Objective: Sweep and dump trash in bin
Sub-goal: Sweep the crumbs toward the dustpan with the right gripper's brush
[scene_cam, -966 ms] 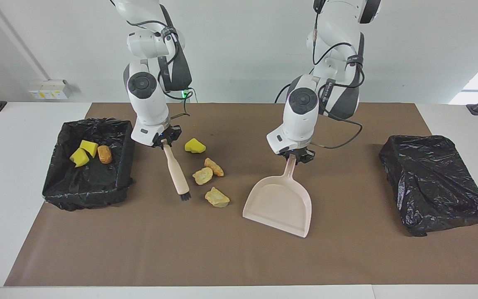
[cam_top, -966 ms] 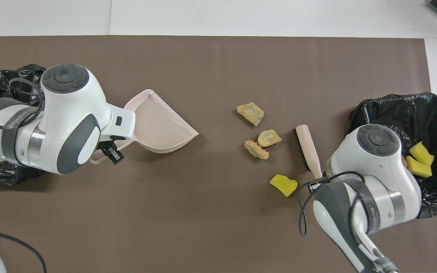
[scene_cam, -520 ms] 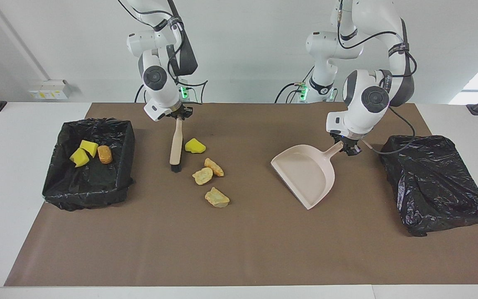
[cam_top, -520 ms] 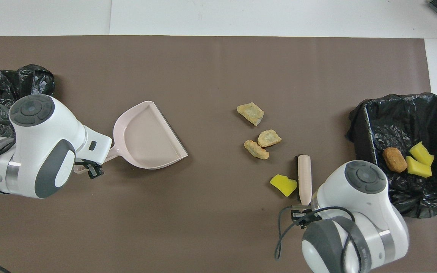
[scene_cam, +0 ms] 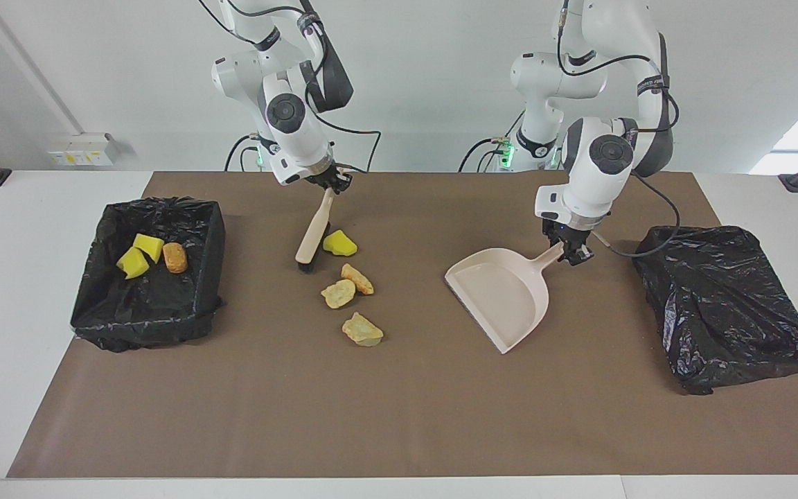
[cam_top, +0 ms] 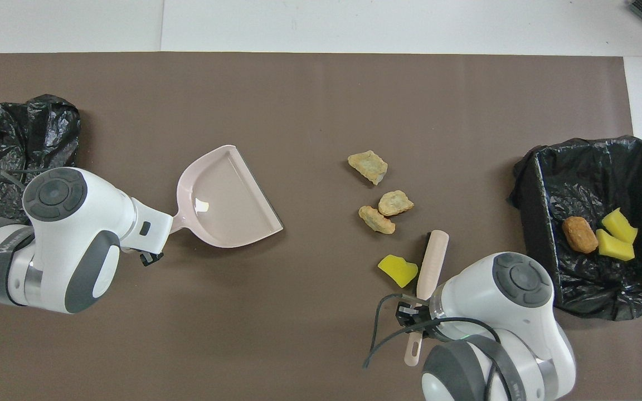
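My right gripper is shut on the handle of the beige brush. The brush slants down to the mat, its head against a yellow sponge wedge that lies on the dustpan's side. Three tan lumps lie just farther from the robots. My left gripper is shut on the handle of the beige dustpan, whose mouth faces the trash. The black-lined bin holds two yellow wedges and an orange-brown nugget.
A crumpled black bag heap lies at the left arm's end of the brown mat. White table borders the mat at both ends. A cable hangs from each wrist.
Both arms drew back toward the robots. The brush then tilted and nudged the yellow wedge toward the dustpan. The dustpan moved toward the left arm's end and turned its mouth to the trash.
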Robot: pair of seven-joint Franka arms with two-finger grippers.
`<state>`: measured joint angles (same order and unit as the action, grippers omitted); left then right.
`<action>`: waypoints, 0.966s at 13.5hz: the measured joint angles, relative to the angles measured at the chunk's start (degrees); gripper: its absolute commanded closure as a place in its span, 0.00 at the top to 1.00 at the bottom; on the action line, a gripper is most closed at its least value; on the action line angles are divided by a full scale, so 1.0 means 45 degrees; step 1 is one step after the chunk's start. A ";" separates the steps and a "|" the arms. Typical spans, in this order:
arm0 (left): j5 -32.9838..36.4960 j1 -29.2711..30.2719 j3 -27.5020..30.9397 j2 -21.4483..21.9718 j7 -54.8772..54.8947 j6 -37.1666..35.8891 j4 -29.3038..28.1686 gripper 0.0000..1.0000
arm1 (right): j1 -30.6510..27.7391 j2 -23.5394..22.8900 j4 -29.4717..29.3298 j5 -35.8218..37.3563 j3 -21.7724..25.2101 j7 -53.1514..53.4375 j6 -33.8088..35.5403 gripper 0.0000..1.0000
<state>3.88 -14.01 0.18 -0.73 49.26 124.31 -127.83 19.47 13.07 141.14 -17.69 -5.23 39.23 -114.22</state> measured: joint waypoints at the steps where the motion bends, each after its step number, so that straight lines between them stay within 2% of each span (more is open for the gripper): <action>1: 0.0000 0.0004 0.0002 0.0039 0.0026 0.0084 -0.0048 0.00 | 0.0263 -0.0175 -0.0072 -0.0206 -0.0003 0.0515 -0.0363 0.00; 4: 0.0003 0.0036 0.0046 0.0049 0.1171 0.0311 0.0045 0.00 | 0.1175 -0.1347 -0.1019 -0.0401 -0.0044 0.1738 -0.1269 0.00; 7: 0.0004 0.0118 0.0111 0.0048 0.2508 0.0432 0.0101 0.00 | 0.1231 -0.2736 -0.2988 -0.0415 -0.0029 0.1879 -0.1080 0.00; 10: 0.0004 0.0285 0.0120 0.0044 0.3907 0.0436 0.0138 0.00 | 0.1195 -0.3729 -0.5357 -0.0210 0.0020 0.1879 0.0747 0.00; 13: 0.0004 0.0331 0.0091 -0.0017 0.4307 0.0432 0.0098 0.00 | 0.0942 -0.3664 -0.6106 0.1308 0.0142 0.1182 0.2253 0.00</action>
<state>3.89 -12.52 0.59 -0.80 68.64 126.25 -127.39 23.71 -3.42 113.67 -11.81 -4.59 44.55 -104.09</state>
